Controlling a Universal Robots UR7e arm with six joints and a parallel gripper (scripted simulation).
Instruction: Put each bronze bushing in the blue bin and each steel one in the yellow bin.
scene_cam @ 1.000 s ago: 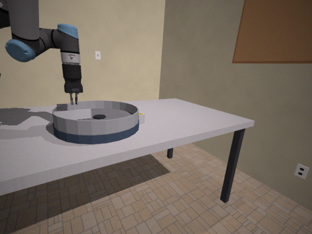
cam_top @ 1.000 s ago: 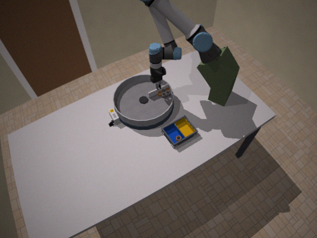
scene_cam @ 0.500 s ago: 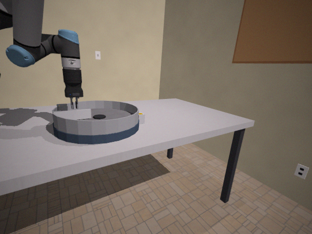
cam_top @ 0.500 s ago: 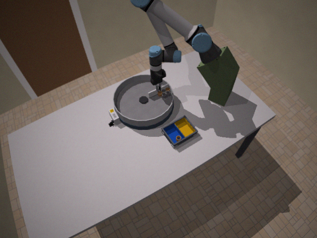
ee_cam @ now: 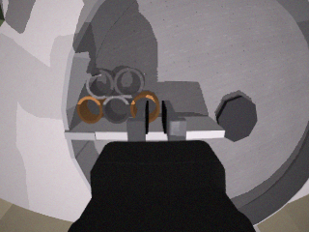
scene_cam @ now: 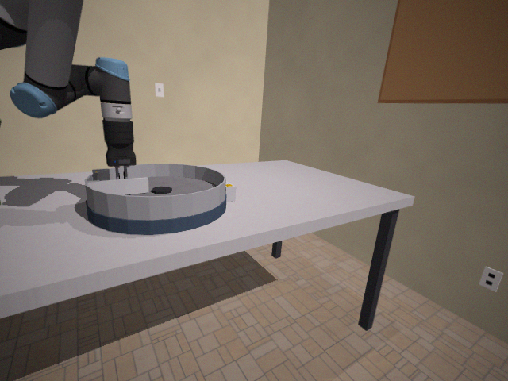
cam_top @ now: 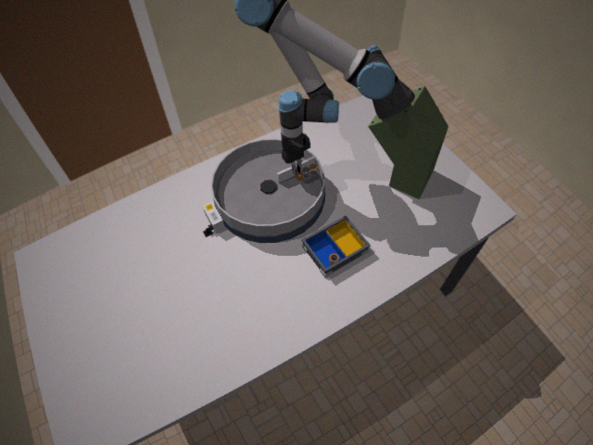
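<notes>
My gripper (cam_top: 296,173) (scene_cam: 121,177) (ee_cam: 154,110) is partly open and empty, pointing down over the turntable (cam_top: 248,201) (scene_cam: 184,184) (ee_cam: 193,48) beside its white divider. A bronze bushing (cam_top: 299,176) (ee_cam: 134,109) is just left of the finger gap in the wrist view, partly hidden by the left finger. A second bronze bushing (cam_top: 313,166) (ee_cam: 90,99) stands near the rim. Between them stands a steel bushing (ee_cam: 116,114); two more steel bushings stand behind in the wrist view. One bronze bushing (cam_top: 334,261) is in the blue bin (cam_top: 318,241). The yellow bin (cam_top: 346,239) looks empty.
The white divider (cam_top: 287,172) (scene_cam: 118,186) (ee_cam: 208,133) runs inward from the turntable's raised wall. A dark hub (cam_top: 269,186) (scene_cam: 161,190) (ee_cam: 238,117) is at its centre. A white box with a yellow patch (cam_top: 208,207) sits outside the wall. A green angled stand (cam_top: 416,144) is under the arm's base.
</notes>
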